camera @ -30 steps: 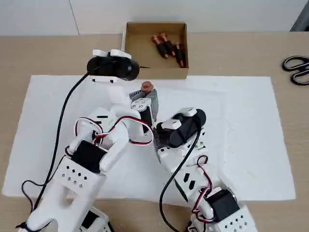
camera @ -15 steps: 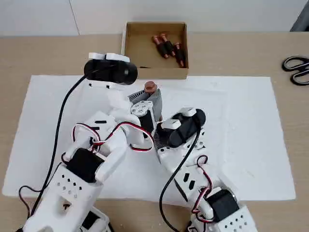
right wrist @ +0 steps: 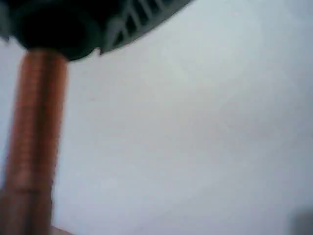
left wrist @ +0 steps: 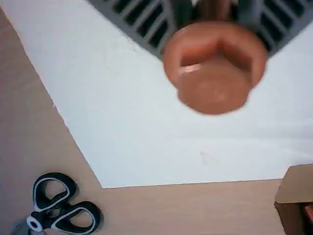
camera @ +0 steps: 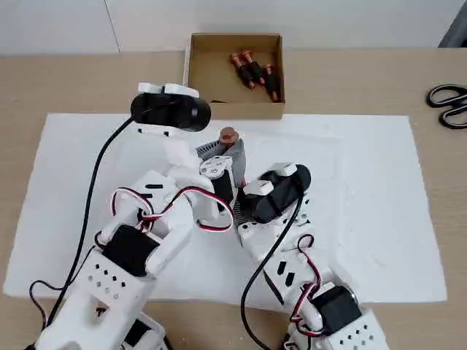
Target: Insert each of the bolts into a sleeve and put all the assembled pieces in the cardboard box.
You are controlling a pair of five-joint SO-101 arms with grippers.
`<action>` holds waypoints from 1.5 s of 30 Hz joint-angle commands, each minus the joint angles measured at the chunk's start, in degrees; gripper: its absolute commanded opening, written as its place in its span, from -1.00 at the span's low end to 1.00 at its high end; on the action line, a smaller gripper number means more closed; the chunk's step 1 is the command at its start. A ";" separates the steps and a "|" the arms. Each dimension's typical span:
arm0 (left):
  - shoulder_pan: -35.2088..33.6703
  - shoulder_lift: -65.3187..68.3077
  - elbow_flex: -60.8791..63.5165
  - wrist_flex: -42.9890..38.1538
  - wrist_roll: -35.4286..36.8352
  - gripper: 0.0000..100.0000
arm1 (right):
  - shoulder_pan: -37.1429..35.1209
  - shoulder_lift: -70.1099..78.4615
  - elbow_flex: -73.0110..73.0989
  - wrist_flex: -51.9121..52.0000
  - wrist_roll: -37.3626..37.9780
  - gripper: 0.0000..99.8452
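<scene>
Closest in, the two arms lean together over the white sheet (camera: 365,189). The right gripper (right wrist: 83,22) looks closed on the black sleeve (right wrist: 49,34). The bolt (right wrist: 35,137) has its orange screw part still outside it.

A bit farther, toward 12 o'clock from the middle of the table (camera: 73,80), the left gripper (camera: 225,152) is closed on the bolt, just under its round orange head (left wrist: 215,68). So each arm holds one part, and the bolt isn't inside the sleeve yet.

I think the step in hand is pushing this bolt into its sleeve, but the two are still being lined up. Once it is in, one gripper has to let go. Then the other must carry the piece to the box.

Farthest off, at 12 o'clock, the cardboard box (camera: 201,73) holds three finished pieces (camera: 254,71). The scissors (camera: 449,104) lie at 2 o'clock on the bare table, well apart.
</scene>
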 commanded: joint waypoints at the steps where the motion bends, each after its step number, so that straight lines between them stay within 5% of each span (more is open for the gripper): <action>1: 0.18 -1.85 -0.40 0.18 0.18 -0.99 | 0.66 -0.84 -0.35 -1.10 -0.35 -0.99; 45: 2.64 -1.49 4.09 3.96 -5.98 -0.99 | 0.66 -0.84 -0.26 -1.10 -0.35 -0.99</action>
